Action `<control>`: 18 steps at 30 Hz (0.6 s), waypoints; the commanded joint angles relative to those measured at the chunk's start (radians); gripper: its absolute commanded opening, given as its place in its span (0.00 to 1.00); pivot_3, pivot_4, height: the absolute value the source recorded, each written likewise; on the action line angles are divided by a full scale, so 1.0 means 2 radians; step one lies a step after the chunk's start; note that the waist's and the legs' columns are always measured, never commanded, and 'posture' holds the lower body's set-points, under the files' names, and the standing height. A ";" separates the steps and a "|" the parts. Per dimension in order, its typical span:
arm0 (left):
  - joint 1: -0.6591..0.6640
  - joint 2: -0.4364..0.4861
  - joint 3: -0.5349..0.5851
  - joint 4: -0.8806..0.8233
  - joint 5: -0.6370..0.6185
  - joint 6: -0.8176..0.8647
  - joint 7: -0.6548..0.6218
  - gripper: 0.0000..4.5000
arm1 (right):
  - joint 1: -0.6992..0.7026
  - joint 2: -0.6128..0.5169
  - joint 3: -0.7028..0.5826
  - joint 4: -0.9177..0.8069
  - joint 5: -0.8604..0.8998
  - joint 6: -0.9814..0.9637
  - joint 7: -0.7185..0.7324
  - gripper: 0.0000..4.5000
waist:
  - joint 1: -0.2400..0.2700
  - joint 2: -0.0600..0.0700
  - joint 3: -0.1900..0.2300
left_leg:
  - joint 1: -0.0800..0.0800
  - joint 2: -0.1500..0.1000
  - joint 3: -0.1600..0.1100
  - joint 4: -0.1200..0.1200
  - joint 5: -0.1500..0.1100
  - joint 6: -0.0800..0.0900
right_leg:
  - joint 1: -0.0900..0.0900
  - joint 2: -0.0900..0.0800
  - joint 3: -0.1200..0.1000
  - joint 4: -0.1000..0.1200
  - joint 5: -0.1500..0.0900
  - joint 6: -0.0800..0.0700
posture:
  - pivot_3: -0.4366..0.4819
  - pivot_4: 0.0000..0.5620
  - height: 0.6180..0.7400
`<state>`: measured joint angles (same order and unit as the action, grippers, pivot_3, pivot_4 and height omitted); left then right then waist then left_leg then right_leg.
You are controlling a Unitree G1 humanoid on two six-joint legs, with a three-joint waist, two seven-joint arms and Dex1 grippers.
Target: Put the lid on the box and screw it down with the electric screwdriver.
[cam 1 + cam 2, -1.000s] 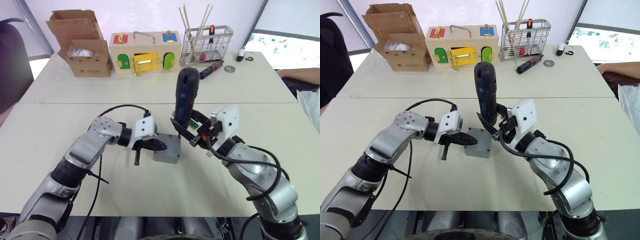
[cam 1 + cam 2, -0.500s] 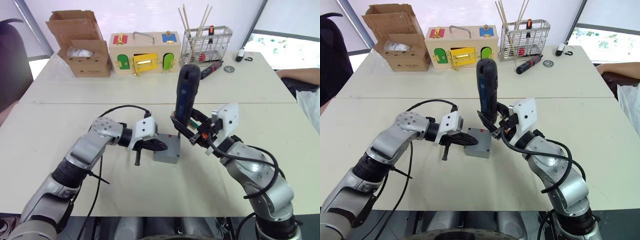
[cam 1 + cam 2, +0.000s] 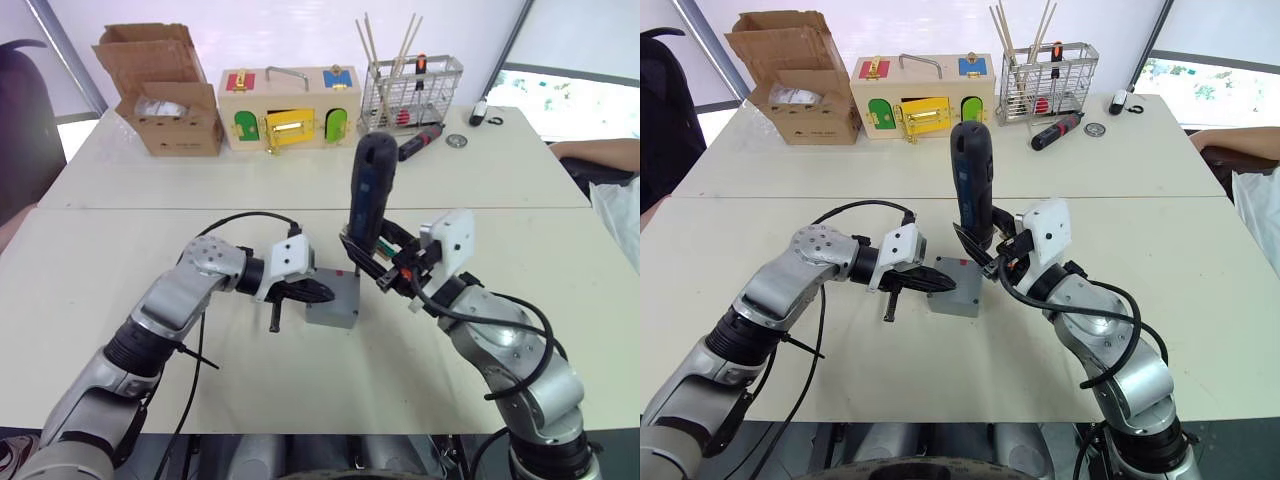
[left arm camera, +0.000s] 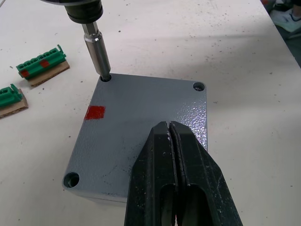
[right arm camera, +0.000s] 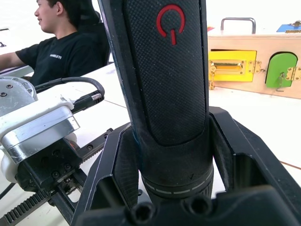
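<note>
- On the near table, the right gripper (image 3: 368, 262) stays clamped around the electric screwdriver (image 3: 368, 192), held upright, its bit down in a far corner hole of the lid (image 4: 141, 127).
- Over the past second the tool has barely shifted, which suggests a screw is being driven, not a move between corners.
- The left gripper (image 4: 170, 134), fingers pressed together and holding nothing, still rests its tips on the lid, apparently steadying the box (image 3: 334, 300).
- The left wrist view adds detail: the lid already sits on the box, two other corner holes look open, a red mark shows near the bit, and green connector blocks (image 4: 41, 64) lie just beside.
- The right wrist view adds the tool's red power symbol and a seated person (image 5: 66, 52) beyond the table.
</note>
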<state>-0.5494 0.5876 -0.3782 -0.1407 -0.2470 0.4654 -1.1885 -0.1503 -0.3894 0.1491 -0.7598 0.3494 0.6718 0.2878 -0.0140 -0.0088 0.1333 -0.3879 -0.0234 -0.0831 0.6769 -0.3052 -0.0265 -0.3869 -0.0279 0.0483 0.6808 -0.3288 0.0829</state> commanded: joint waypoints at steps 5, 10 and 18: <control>0.008 0.004 -0.007 0.000 0.013 0.000 0.002 0.00 | 0.024 0.001 0.030 0.060 -0.002 0.063 0.003 0.41 | 0.000 0.000 -0.001 | 0.009 0.000 0.000 -0.006 0.000 0.000 | 0.009 0.000 0.000 -0.006 0.000 0.000 | 0.48 0.27 1.00; 0.013 0.003 -0.010 0.006 0.024 -0.011 0.004 0.00 | 0.036 0.001 0.033 0.058 0.001 0.066 0.007 0.41 | 0.000 0.000 -0.001 | 0.013 0.000 0.000 -0.008 0.000 0.000 | 0.013 0.000 0.000 -0.009 0.000 0.000 | 0.48 0.27 1.00; 0.017 0.003 -0.016 0.012 0.034 -0.021 0.006 0.00 | 0.043 0.005 0.038 0.059 0.000 0.063 0.005 0.41 | 0.000 -0.001 -0.002 | 0.016 0.000 0.000 -0.012 0.000 0.000 | 0.015 -0.001 0.000 -0.011 0.000 0.000 | 0.48 0.27 1.00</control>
<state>-0.5245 0.5874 -0.3837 -0.1333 -0.2103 0.4223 -1.1795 -0.1375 -0.3719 0.1563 -0.7517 0.3413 0.6915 0.2842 -0.0136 -0.0114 0.1284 -0.3550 -0.0230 -0.0832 0.6521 -0.3058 -0.0260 -0.3564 -0.0296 0.0488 0.6583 -0.3297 0.0822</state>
